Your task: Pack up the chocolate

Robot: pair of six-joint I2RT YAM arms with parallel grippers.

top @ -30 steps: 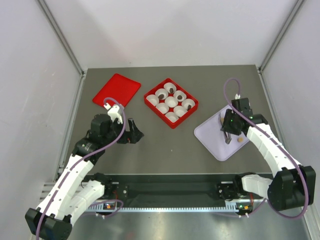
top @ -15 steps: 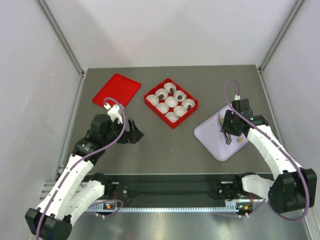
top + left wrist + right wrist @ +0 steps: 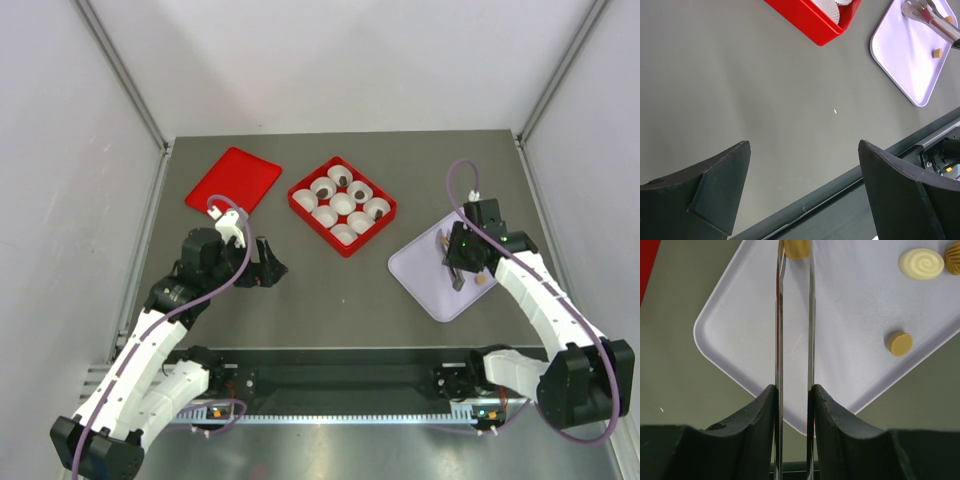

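Our right end effector (image 3: 794, 391) clamps the tweezers (image 3: 778, 315). Their blades run straight ahead to a tan chocolate (image 3: 796, 247), which sits between their tips on the lavender tray (image 3: 740, 330). We cannot tell whether it is pinched. Our left end effector (image 3: 804, 146) hangs open over the counter (image 3: 740, 75), well apart from the tray, so the right arm is the nearer one.

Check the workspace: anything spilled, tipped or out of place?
Nothing stands out. The red box sits flat with its white cups seated, the red lid lies flat to its left, and the loose chocolate pieces lie on the lavender tray. Only a tiny white speck marks the table.
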